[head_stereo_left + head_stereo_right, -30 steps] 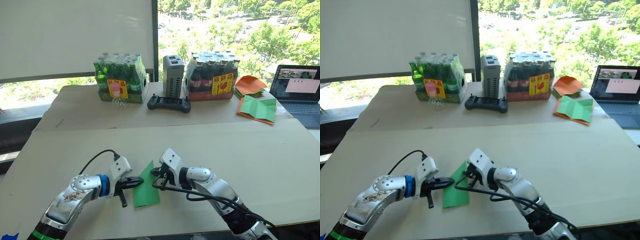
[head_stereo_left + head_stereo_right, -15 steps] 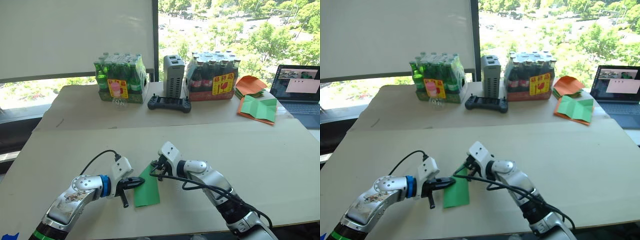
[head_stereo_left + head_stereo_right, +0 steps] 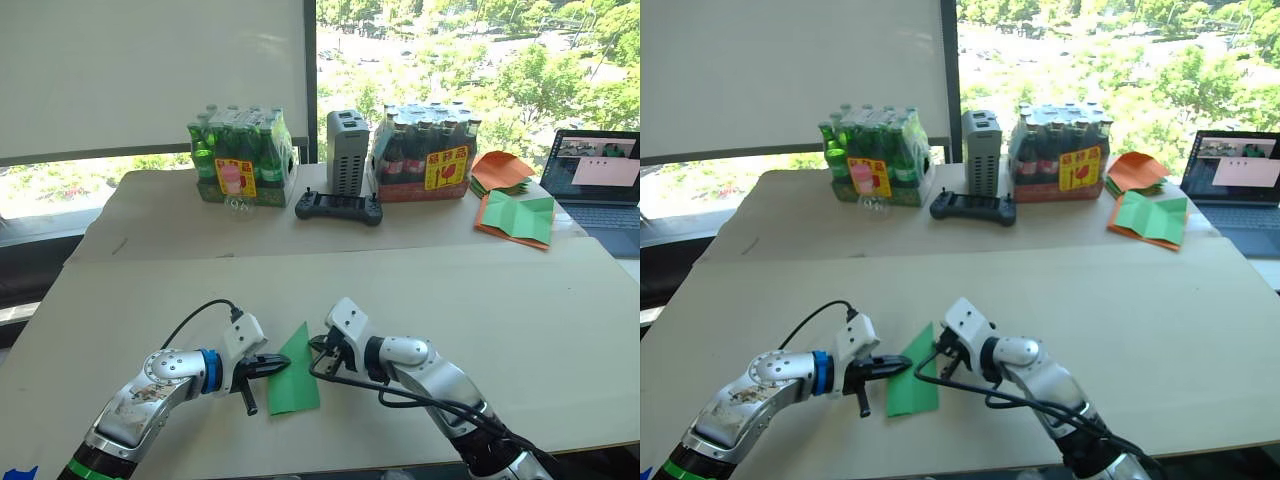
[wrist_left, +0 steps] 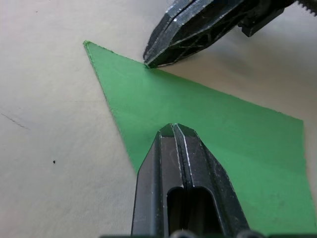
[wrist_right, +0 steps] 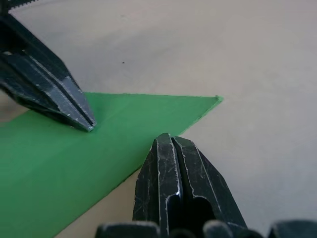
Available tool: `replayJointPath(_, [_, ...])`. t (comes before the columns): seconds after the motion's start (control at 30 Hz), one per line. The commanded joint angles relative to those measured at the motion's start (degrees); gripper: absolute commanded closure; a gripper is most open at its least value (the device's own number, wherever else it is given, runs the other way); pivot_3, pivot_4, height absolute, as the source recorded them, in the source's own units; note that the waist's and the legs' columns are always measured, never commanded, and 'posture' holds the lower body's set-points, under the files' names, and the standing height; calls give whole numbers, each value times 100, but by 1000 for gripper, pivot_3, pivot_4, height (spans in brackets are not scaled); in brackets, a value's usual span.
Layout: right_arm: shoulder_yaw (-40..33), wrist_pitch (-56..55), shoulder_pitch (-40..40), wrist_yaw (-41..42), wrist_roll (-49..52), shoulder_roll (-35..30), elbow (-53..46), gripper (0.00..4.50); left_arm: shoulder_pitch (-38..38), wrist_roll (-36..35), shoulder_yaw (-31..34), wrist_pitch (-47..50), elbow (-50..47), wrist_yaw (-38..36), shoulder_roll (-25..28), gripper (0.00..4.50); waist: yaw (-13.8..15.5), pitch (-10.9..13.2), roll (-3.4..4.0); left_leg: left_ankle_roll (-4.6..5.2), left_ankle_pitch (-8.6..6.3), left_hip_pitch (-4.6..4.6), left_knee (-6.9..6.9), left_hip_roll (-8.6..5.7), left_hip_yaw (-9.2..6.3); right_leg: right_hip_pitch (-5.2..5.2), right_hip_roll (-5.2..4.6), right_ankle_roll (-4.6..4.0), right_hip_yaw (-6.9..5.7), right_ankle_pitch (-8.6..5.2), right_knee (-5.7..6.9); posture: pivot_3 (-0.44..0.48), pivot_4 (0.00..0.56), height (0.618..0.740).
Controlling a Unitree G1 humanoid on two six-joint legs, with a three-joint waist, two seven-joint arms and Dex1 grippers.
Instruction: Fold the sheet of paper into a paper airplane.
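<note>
The sheet of paper (image 3: pixel 295 382) lies flat on the near table as a narrow folded wedge, bright green, its point facing away from me. My left gripper (image 3: pixel 281 364) is shut, and its tip presses down on the paper's left part (image 4: pixel 173 130). My right gripper (image 3: pixel 319 350) is also shut. Its tip rests at the paper's right edge, a little behind the point (image 5: pixel 166 139). In the left wrist view the right gripper's fingertips (image 4: pixel 151 60) touch the paper edge. The two tips stand close together, with green paper between them.
At the back of the far table stand a pack of green bottles (image 3: pixel 240 160), a grey box (image 3: pixel 347 150), a black controller (image 3: pixel 338 207) and a pack of dark bottles (image 3: pixel 425 155). Orange and green papers (image 3: pixel 515 212) and a laptop (image 3: pixel 598 185) lie at the back right.
My right gripper slid up toward the paper's point, then came back along the right edge toward me. The left gripper and the paper have stayed put.
</note>
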Motion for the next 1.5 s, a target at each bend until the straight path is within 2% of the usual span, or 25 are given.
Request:
replayJointPath(0.03, [421,485,288,219,85,-136,-122,4500,31,91,-130,77,117,-17,-9,4481,-3,-2,2,0,0,0,0,0,0,0,0,0,0,0,-1,0,150,719])
replayJointPath(0.3, [691,849,456,409,144,-364,-523,4500,47,98,-131,86,97,-26,-2,4481,-2,-3,3,1,-1,5,-5,1,1,4,1,0,0,0,-5,0,150,719])
replayJointPath(0.53, [896,548,365,553,7,-536,-558,4500,91,103,-128,100,64,-6,1,4481,-5,-2,3,5,-4,39,-19,4,1,36,2,2,-1,-2,-18,0,150,719])
replayJointPath(0.83, [136,-69,29,452,142,-242,-473,4500,102,119,-144,77,66,-14,3,4481,-9,-2,3,-10,0,55,-57,60,17,45,47,-20,-1,11,-63,0,150,719])
replayJointPath(0.97, [259,-181,49,495,77,-225,-318,4500,92,118,-148,77,68,-19,4,4481,0,0,7,-28,-9,55,-58,91,21,40,78,-35,-1,20,-69,0,150,719])
replayJointPath(1.23, [597,-56,279,598,-58,-374,-133,4500,95,108,-118,95,52,-10,20,4481,-1,0,7,-29,-9,56,-64,92,21,40,79,-36,0,20,-71,0,150,719])
replayJointPath(1.5, [886,124,434,992,59,-693,-436,4500,116,108,-104,94,35,-21,44,4481,0,-1,7,-29,-9,60,-71,92,22,42,79,-36,0,20,-77,0,150,719])
